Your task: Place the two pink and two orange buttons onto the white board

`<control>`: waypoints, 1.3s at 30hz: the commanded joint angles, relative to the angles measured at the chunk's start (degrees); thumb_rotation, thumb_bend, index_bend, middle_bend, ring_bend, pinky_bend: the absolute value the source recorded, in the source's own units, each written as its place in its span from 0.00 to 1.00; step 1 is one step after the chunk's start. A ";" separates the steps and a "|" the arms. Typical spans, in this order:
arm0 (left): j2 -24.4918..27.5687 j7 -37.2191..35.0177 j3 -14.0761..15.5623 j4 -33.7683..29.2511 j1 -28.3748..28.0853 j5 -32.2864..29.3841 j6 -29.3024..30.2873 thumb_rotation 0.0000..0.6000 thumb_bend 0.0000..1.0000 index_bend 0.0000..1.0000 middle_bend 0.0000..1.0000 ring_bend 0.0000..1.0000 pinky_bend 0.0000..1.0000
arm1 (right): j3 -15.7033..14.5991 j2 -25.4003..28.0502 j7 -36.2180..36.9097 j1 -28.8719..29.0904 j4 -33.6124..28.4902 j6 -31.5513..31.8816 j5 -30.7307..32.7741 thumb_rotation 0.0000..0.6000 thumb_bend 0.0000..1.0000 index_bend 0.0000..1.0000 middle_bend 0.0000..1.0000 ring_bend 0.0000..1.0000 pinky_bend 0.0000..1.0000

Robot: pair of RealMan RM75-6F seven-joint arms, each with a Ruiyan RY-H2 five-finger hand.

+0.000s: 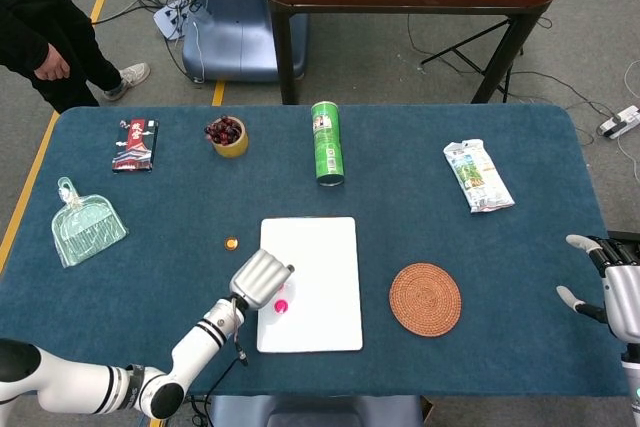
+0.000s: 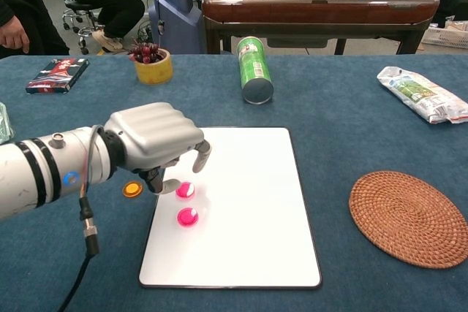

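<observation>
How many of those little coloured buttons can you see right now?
3: two pink buttons on the white board, one under the left hand, and an orange button on the cloth. A fourth may be hidden.

left robot hand point(image 2: 155, 144) over white board point(image 2: 248, 239), two pink buttons point(image 2: 186, 204) beneath, orange button point(image 2: 132, 189) beside.

bright, even light; sharp, soft shadows

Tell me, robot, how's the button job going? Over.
Left hand above second pink button, grip unclear. Right hand open, idle. Other pink button on white board. One orange button visible, off board.
</observation>
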 commanded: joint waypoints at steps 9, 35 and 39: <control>2.15 -0.86 0.90 -1.09 1.06 0.24 1.92 1.00 0.38 0.38 1.00 1.00 1.00 | 0.05 0.09 0.25 0.06 0.06 -0.20 0.12 1.00 0.06 0.29 0.33 0.29 0.54; 6.36 -7.81 4.51 -1.40 5.91 4.09 1.34 1.00 0.35 0.47 1.00 1.00 1.00 | -0.07 -0.39 -1.19 0.31 -0.19 -0.67 0.24 1.00 0.06 0.28 0.33 0.29 0.54; 5.44 -8.22 4.09 0.25 5.99 3.38 0.67 1.00 0.35 0.47 1.00 1.00 1.00 | -0.01 -0.27 -0.79 0.25 -0.11 -0.58 0.32 1.00 0.06 0.29 0.33 0.29 0.54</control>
